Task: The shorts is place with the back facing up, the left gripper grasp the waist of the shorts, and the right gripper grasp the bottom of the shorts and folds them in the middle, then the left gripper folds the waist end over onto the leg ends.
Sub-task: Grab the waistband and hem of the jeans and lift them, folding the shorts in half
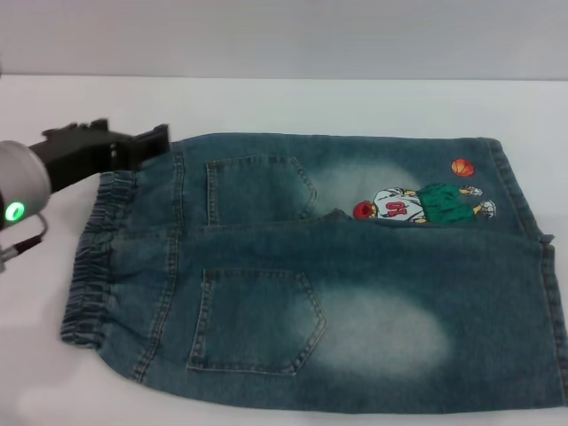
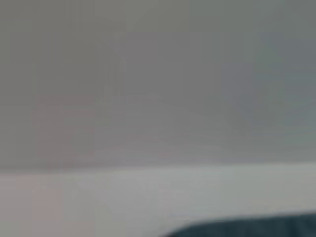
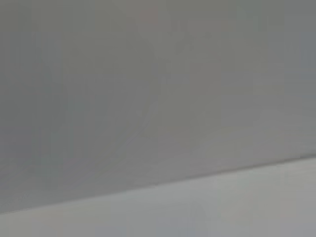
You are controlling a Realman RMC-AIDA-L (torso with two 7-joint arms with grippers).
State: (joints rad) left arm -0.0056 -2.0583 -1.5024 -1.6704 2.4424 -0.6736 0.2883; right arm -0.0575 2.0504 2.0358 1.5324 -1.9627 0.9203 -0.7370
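Note:
The blue denim shorts lie flat on the white table, back pockets up. Their gathered elastic waist is at the left and the straight leg hems at the right. A cartoon player print and a small orange ball mark the far leg. My left gripper, black and forked with a green ring behind it, hovers at the waist's far corner, and its fingers look open and empty. In the left wrist view only a sliver of the shorts shows. My right gripper is out of view.
White tabletop runs around the shorts up to a grey back wall. The near edge of the shorts runs close to the table's front.

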